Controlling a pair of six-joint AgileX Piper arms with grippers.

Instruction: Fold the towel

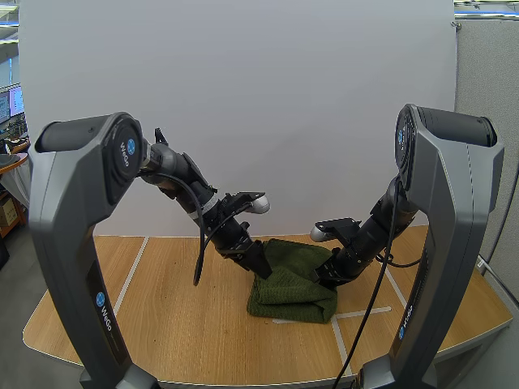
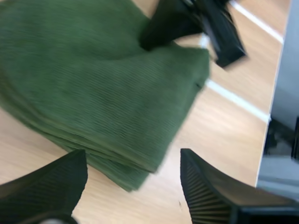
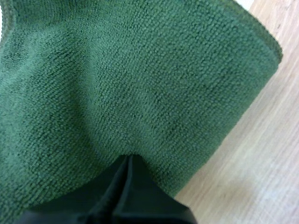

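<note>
A dark green towel (image 1: 292, 284) lies folded in several layers on the wooden table (image 1: 178, 324), between my two arms. My left gripper (image 1: 258, 261) is at the towel's left edge. In the left wrist view its fingers (image 2: 46, 186) stand wide apart, open and holding nothing, just off a stacked edge of the towel (image 2: 93, 84). My right gripper (image 1: 328, 271) sits at the towel's right side. Its fingertips (image 3: 128, 161) lie pressed together, with the towel (image 3: 140, 79) puckering into them. From the left wrist, the right gripper (image 2: 147, 42) rests on the towel's far edge.
White tape lines (image 1: 130, 275) mark the tabletop, and one runs just past the towel's corner (image 2: 233, 98). A white wall panel stands behind the table. Bare wood lies to the left of the towel and in front of it.
</note>
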